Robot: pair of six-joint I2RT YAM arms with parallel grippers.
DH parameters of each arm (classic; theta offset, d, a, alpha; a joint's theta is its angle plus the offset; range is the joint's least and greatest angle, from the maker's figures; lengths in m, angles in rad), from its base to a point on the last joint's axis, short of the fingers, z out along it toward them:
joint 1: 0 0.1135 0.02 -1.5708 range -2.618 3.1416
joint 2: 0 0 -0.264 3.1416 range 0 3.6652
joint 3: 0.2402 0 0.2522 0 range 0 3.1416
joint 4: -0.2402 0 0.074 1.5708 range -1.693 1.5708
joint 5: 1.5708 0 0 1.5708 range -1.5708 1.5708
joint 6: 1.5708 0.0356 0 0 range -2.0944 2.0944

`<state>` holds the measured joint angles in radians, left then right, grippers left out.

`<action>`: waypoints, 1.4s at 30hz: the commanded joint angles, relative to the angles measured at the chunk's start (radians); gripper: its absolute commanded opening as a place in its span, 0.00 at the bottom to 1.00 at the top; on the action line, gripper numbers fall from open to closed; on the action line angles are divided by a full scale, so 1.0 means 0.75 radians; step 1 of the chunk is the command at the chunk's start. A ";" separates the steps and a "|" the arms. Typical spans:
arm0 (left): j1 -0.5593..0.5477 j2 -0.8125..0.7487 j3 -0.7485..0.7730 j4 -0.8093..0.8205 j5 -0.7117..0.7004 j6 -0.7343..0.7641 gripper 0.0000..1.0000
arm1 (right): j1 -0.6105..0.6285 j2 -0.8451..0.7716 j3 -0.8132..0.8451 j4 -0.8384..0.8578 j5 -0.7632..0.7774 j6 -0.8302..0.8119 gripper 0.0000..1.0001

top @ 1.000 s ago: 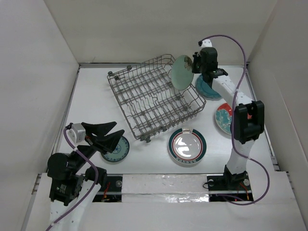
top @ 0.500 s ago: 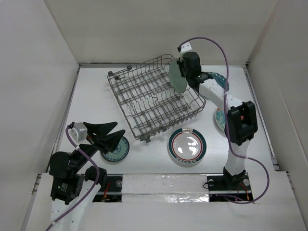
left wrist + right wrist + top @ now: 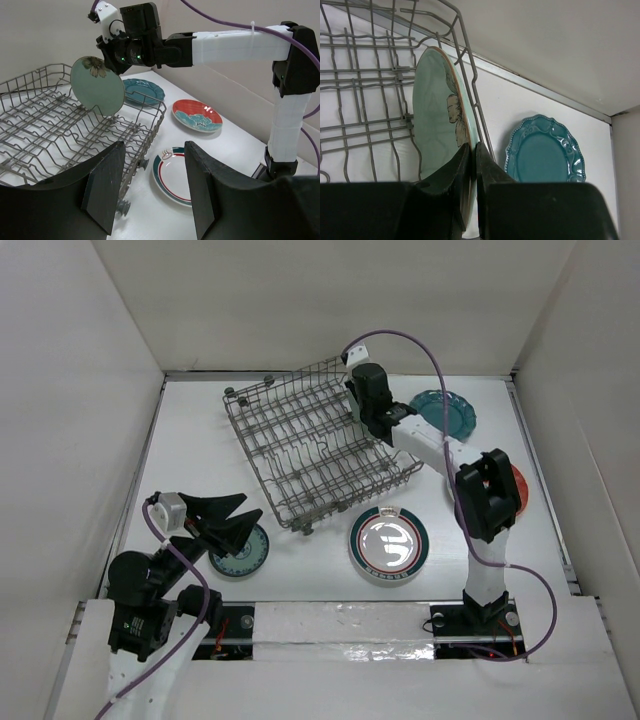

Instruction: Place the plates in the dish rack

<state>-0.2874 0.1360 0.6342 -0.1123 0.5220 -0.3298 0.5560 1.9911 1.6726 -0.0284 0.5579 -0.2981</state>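
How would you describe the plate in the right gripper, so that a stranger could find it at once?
Find the grey wire dish rack at the far middle of the table. At its far right corner, the right gripper pinches the pale green plate by the rim. Unlike the scalloped teal plate lying flat beside it, it stands on edge and bears one brown flower.

The white worktop [image 3: 190,470] is seen from high above its near edge; the left wrist view is aimed low across it, toward the far right; the right wrist view is held close; the grey metal wire rack [image 3: 310,445] is shared by all.
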 commanded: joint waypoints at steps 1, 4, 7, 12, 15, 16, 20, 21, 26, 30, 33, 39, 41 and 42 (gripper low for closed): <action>-0.009 -0.012 -0.007 0.060 0.010 0.018 0.47 | 0.015 -0.031 0.005 0.214 0.084 0.050 0.04; -0.009 -0.010 -0.013 0.060 0.010 0.018 0.47 | 0.001 -0.039 0.003 0.183 0.076 0.125 0.12; -0.009 -0.007 -0.015 0.058 0.010 0.020 0.47 | -0.050 -0.055 0.018 0.112 0.001 0.256 0.24; -0.009 -0.007 -0.017 0.056 0.010 0.020 0.47 | -0.109 -0.118 -0.005 0.054 -0.159 0.466 0.41; -0.009 -0.005 -0.019 0.056 0.010 0.022 0.47 | -0.150 -0.178 -0.027 0.042 -0.245 0.538 0.49; -0.009 -0.005 -0.019 0.056 0.010 0.022 0.47 | -0.170 -0.190 -0.031 0.042 -0.269 0.579 0.50; -0.009 -0.007 -0.019 0.050 0.010 0.027 0.47 | -0.183 -0.294 -0.068 0.042 -0.380 0.649 0.63; -0.009 -0.007 -0.019 0.050 0.010 0.025 0.47 | -0.183 -0.319 -0.078 0.042 -0.384 0.659 0.68; -0.009 -0.022 -0.017 0.048 0.010 0.027 0.41 | -0.154 -0.509 -0.238 0.075 -0.461 0.780 0.72; -0.009 -0.056 -0.015 0.041 0.010 0.027 0.21 | -0.030 -0.742 -0.501 0.197 -0.560 0.892 0.12; -0.009 -0.083 -0.015 0.027 0.010 0.025 0.01 | 0.170 -0.891 -0.710 0.287 -0.580 0.964 0.00; -0.009 -0.114 -0.009 -0.034 0.010 0.000 0.00 | 0.654 -1.002 -0.978 0.302 -0.382 1.191 0.03; -0.009 -0.104 -0.001 -0.061 0.010 -0.014 0.00 | 0.759 -1.004 -1.093 0.347 -0.315 1.354 0.07; -0.009 -0.102 0.005 -0.089 0.010 -0.031 0.04 | 0.863 -1.000 -1.121 0.363 -0.239 1.405 0.12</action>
<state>-0.2874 0.0628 0.6285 -0.1600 0.5217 -0.3244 1.1046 1.2583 0.8848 0.1646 0.2432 0.5816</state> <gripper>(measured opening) 0.026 0.107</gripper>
